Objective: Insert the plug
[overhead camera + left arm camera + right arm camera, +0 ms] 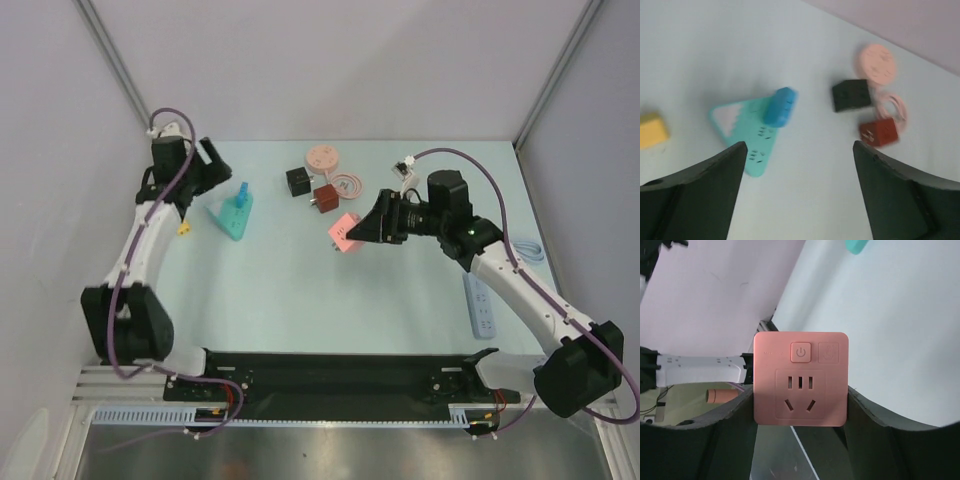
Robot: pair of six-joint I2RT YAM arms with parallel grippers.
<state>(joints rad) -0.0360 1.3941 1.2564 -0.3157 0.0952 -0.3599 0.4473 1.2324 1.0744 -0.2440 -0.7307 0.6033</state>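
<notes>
A blue plug (241,190) (780,106) stands upright on a teal triangular socket strip (232,219) (747,131) at the left of the table. My left gripper (205,168) (800,165) hangs open just left of it, raised above the table, with nothing between its fingers (715,185). My right gripper (366,228) (800,412) is shut on a pink square socket block (344,234) (800,379) and holds it tilted over the middle of the table. The block's holes and power button face the right wrist camera.
A black cube (298,179) (851,94), a red cube (325,198) (879,133), a pink disc (322,156) (876,62) and a coiled pink cable (349,186) lie at the back centre. A yellow piece (186,229) (651,131) sits beside the teal strip. A white power strip (480,305) lies right.
</notes>
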